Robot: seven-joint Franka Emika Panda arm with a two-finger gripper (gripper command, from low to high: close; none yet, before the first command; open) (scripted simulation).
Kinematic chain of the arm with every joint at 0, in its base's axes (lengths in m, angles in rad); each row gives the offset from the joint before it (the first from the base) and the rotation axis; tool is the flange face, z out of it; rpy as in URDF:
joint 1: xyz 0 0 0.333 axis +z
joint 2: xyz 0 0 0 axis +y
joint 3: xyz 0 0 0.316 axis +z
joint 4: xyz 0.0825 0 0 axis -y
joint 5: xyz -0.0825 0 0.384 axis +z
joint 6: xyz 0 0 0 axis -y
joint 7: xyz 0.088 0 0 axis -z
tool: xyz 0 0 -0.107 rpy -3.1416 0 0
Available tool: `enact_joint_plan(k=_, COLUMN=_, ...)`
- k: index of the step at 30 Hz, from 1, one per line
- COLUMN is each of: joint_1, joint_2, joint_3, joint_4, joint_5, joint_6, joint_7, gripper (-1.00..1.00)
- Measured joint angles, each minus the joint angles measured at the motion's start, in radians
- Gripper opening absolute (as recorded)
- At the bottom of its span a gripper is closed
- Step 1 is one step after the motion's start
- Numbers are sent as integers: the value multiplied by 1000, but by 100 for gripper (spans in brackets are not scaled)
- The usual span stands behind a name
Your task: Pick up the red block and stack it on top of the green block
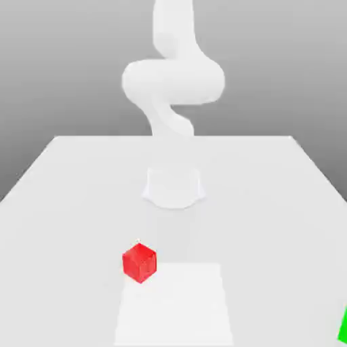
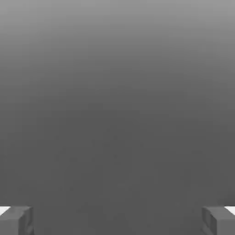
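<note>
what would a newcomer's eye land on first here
Probably the glossy red cube, sitting at the far left corner of a bright white patch on the pale table, in the exterior view. Next, likely the bright green block, cut off at that view's lower right edge.

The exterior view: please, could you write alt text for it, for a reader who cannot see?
A red block sits at the far-left corner of a pale square on a white table; a green block is cut off at the view's right edge. Behind them stands a white robot arm.
</note>
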Motion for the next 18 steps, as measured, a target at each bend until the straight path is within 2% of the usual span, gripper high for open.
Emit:
enact_joint_plan(k=13, joint_1=-138, joint_2=407, joint_3=13, joint_4=-402, joint_5=7, joint_6=314, joint_7=287, gripper=0)
enact_joint_plan(k=18, joint_1=-194, joint_2=658, joint_3=16, joint_4=-539, joint_5=0, joint_6=502, joint_7=408, gripper=0)
